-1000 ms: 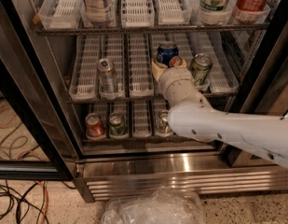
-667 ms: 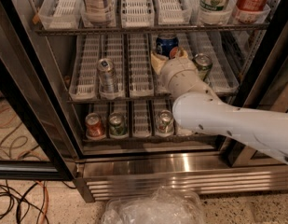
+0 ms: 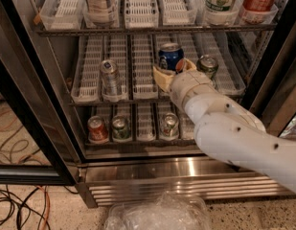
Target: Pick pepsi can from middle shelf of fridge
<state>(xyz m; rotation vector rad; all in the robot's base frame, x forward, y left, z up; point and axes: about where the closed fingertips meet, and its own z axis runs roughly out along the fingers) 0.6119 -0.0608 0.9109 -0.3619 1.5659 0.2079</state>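
Observation:
The pepsi can [image 3: 170, 54], dark blue with a silver top, is held upright in my gripper, lifted off its white lane tray on the middle shelf [image 3: 142, 83] of the fridge [image 3: 152, 169]. My gripper [image 3: 174, 71] is at the front of that shelf, just below and in front of the can. It is closed on the can, with one cream fingertip [image 3: 161, 76] at the can's lower left and the other at its lower right. My white arm [image 3: 233, 133] comes in from the lower right and hides the can's base.
On the middle shelf a plain silver can [image 3: 110, 77] stands to the left and a green-silver can [image 3: 208, 66] to the right. Three cans stand on the bottom shelf [image 3: 133, 137]. A few drinks stand on the top shelf. The open door frame [image 3: 28, 128] is at the left; a plastic bag [image 3: 157, 214] lies below.
My gripper has moved up and back toward the front of the middle shelf, bringing the pepsi can along, and the arm has swung a little to the right.

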